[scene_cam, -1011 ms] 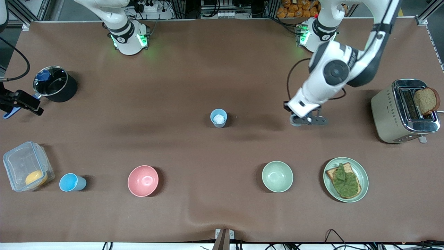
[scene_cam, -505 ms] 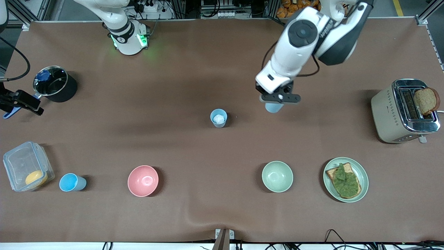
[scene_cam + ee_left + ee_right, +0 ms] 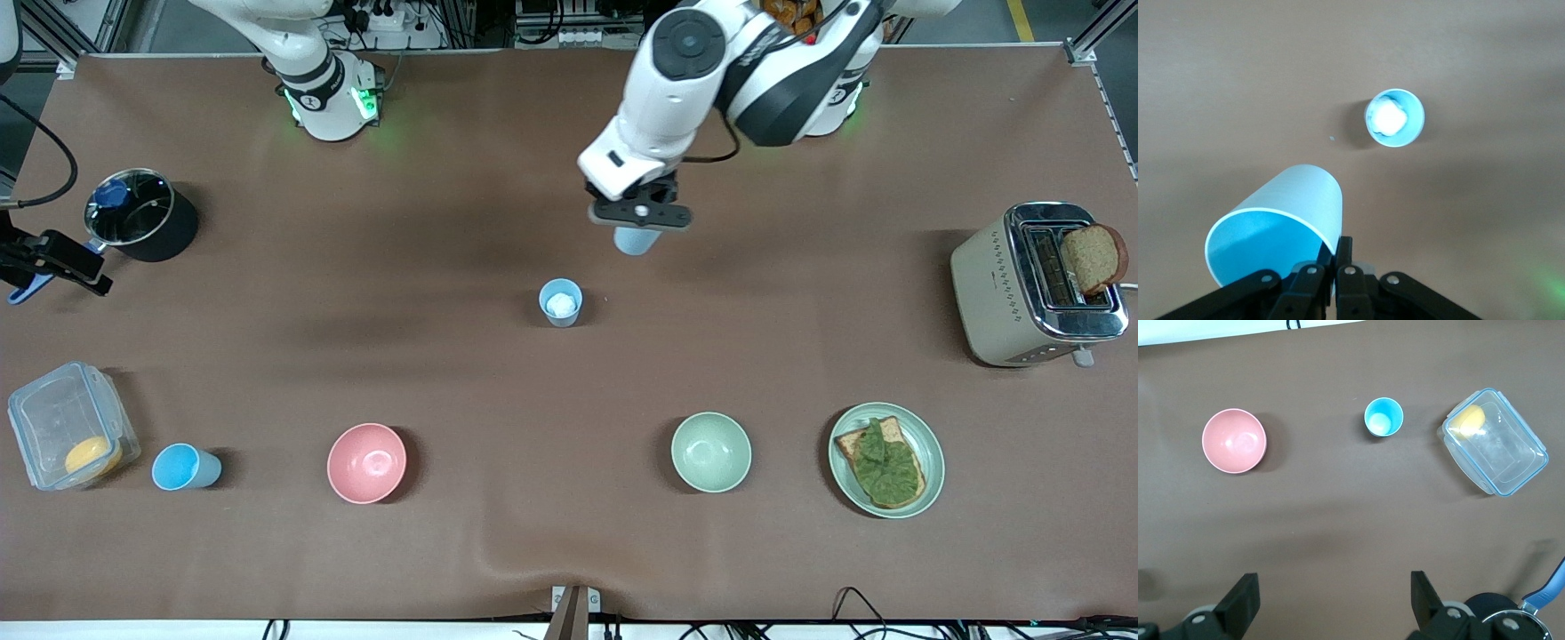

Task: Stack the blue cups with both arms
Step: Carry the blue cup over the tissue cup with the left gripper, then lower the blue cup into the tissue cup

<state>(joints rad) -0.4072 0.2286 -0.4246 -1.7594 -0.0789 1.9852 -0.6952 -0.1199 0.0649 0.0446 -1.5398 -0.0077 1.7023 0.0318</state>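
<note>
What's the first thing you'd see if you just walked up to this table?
The left gripper holds a blue cup in the air, near another blue cup standing mid-table with something white inside. A toaster with bread sticking out sits at the left arm's end. The right gripper waits, open, above the table's other end.

Gripper [image 3: 1331,610]: right, fingers spread wide, holding nothing
Bowl [image 3: 1234,441]: pink, upright on the table
Cup [image 3: 1383,417]: blue, between bowl and box
Box [image 3: 1495,441]: clear, something yellow inside
</note>
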